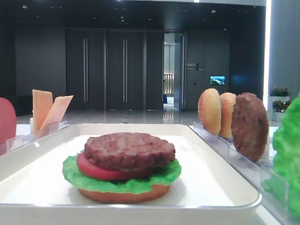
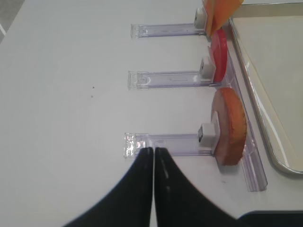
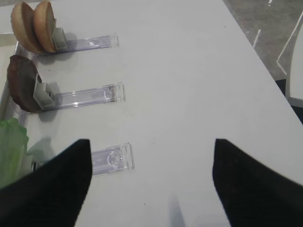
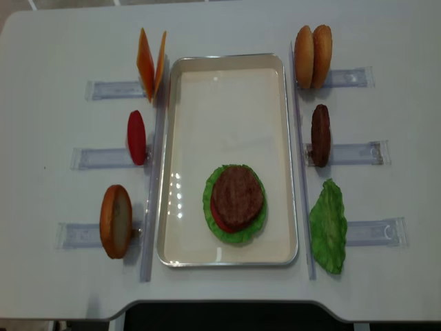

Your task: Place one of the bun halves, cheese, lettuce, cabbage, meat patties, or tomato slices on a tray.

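On the white tray (image 4: 193, 110) lies a stack: a meat patty (image 4: 236, 196) on a tomato slice (image 1: 91, 169), lettuce (image 4: 215, 222) and a bun half (image 1: 124, 194). In the left racks stand cheese (image 4: 150, 63), a tomato slice (image 4: 136, 136) and a bun half (image 4: 116, 221). The right racks hold two bun halves (image 4: 312, 56), a patty (image 4: 320, 135) and lettuce (image 4: 328, 225). The cabbage is in view. My left gripper (image 2: 154, 150) is shut and empty, held back near the table's front edge. My right gripper (image 3: 152, 142) is open over bare table, right of the lettuce (image 3: 12, 149).
Clear plastic racks (image 4: 103, 89) line both long sides of the tray, their outer ends reaching toward the table's side edges. The table's right edge (image 3: 265, 66) runs well to the right of the right gripper. Neither arm shows in the two exterior views.
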Available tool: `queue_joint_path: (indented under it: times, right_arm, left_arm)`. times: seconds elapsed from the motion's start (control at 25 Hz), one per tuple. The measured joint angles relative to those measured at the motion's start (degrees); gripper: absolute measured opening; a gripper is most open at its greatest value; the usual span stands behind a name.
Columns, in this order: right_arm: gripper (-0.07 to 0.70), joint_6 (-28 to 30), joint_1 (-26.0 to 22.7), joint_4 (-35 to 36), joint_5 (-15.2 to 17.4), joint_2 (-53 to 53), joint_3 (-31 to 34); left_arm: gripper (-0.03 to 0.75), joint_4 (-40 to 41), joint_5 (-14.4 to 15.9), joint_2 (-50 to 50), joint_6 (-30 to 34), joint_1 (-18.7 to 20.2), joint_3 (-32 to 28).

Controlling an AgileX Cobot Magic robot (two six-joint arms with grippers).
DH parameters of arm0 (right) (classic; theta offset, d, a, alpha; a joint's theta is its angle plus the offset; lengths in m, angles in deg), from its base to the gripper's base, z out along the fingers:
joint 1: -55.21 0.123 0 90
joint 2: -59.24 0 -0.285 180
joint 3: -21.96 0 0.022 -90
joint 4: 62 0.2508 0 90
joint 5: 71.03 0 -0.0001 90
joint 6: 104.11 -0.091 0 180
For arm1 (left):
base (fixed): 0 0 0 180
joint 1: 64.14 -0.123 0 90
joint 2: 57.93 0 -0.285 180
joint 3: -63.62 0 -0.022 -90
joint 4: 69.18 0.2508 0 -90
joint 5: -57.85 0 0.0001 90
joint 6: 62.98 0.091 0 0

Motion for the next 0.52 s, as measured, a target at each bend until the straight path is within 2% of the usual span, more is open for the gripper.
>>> queue_joint_path:
  times: [0.52]
  right_arm:
    - [0.508, 0.00, 0.00, 0.00, 0.00, 0.00, 0.04]
  left_arm:
    - [0.000, 0.00, 0.00, 0.00, 0.00, 0.00, 0.00]
